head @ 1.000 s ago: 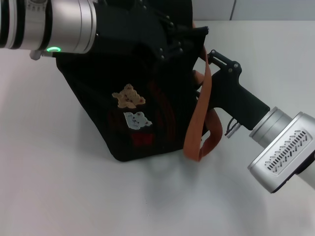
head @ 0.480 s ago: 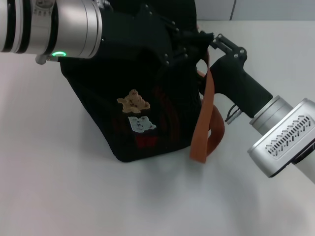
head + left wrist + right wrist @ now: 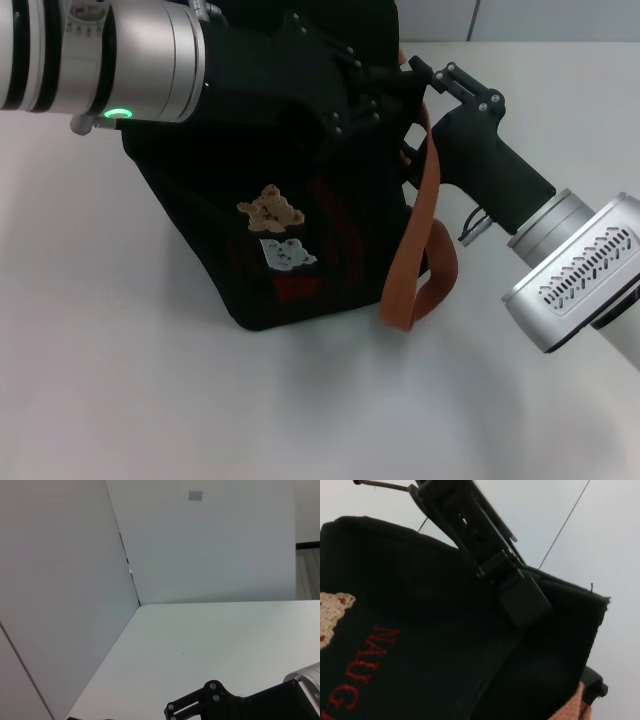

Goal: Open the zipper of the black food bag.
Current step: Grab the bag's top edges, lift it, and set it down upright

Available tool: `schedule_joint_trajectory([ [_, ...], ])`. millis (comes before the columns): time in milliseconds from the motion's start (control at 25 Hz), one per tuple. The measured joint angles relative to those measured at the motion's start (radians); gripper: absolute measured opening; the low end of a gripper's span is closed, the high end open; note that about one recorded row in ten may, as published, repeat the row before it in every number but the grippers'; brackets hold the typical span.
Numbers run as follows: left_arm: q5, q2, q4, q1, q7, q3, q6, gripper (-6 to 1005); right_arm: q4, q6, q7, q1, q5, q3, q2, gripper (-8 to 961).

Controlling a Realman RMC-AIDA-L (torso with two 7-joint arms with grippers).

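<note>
The black food bag (image 3: 300, 200) stands tilted on the white table, with bear patches (image 3: 270, 210) and red lettering (image 3: 365, 665) on its side. Its orange-brown strap (image 3: 415, 240) hangs down the right side. My left gripper (image 3: 370, 95) reaches in from the upper left and is shut on the bag's top rim. In the right wrist view one of its fingers (image 3: 522, 597) presses on that rim. My right gripper (image 3: 425, 72) comes from the right and sits at the bag's top right corner. The zipper does not show against the black fabric.
The white table (image 3: 150, 380) spreads around the bag in front and to the left. Grey walls (image 3: 200, 545) meet at the table's far corner. In the left wrist view the right gripper's black linkage (image 3: 210, 705) shows.
The bag and my left gripper shifted slightly right. My right gripper stayed near the bag's top corner, and the strap swung a little.
</note>
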Motion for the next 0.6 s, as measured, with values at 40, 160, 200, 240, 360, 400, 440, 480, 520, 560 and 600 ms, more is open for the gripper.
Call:
schedule_joint_trajectory([
  [40, 0.000, 0.000, 0.000, 0.000, 0.000, 0.000, 0.000, 191, 0.000, 0.001, 0.000, 0.000, 0.000, -0.001, 0.000, 556],
  [160, 0.000, 0.001, 0.000, 0.000, 0.002, 0.000, 0.000, 191, 0.000, 0.002, -0.001, -0.001, 0.000, -0.006, 0.000, 555],
  [200, 0.000, 0.001, 0.000, 0.000, 0.002, 0.000, 0.000, 191, 0.000, 0.002, -0.001, -0.001, 0.000, -0.007, 0.000, 520],
  [240, 0.000, 0.001, 0.000, -0.001, 0.002, 0.000, 0.000, 191, 0.000, 0.003, -0.005, -0.002, 0.000, -0.008, 0.000, 486],
  [360, 0.000, 0.001, 0.000, -0.002, 0.002, 0.000, -0.002, 191, 0.000, 0.002, -0.007, -0.003, 0.000, -0.008, 0.000, 382],
  [400, 0.000, 0.001, -0.001, -0.002, 0.003, 0.000, -0.003, 191, 0.000, 0.002, -0.007, -0.004, 0.000, -0.008, 0.000, 361],
  [440, 0.000, 0.001, -0.003, -0.002, 0.003, 0.000, -0.004, 191, 0.000, 0.001, -0.007, -0.004, 0.000, -0.008, 0.000, 341],
  [480, 0.000, 0.001, -0.003, -0.002, 0.003, 0.000, -0.004, 191, 0.000, 0.001, -0.007, -0.004, 0.000, -0.008, 0.000, 320],
  [520, 0.000, 0.001, -0.004, -0.002, 0.003, 0.000, -0.004, 191, 0.000, 0.001, -0.008, -0.004, 0.000, -0.008, 0.000, 300],
  [560, 0.000, 0.001, -0.005, -0.002, 0.003, 0.000, -0.004, 191, -0.001, 0.001, -0.008, -0.004, 0.000, -0.008, 0.000, 279],
  [600, 0.000, 0.001, -0.007, -0.003, 0.003, 0.000, -0.004, 190, -0.001, 0.001, -0.008, -0.003, 0.000, -0.009, 0.000, 259],
])
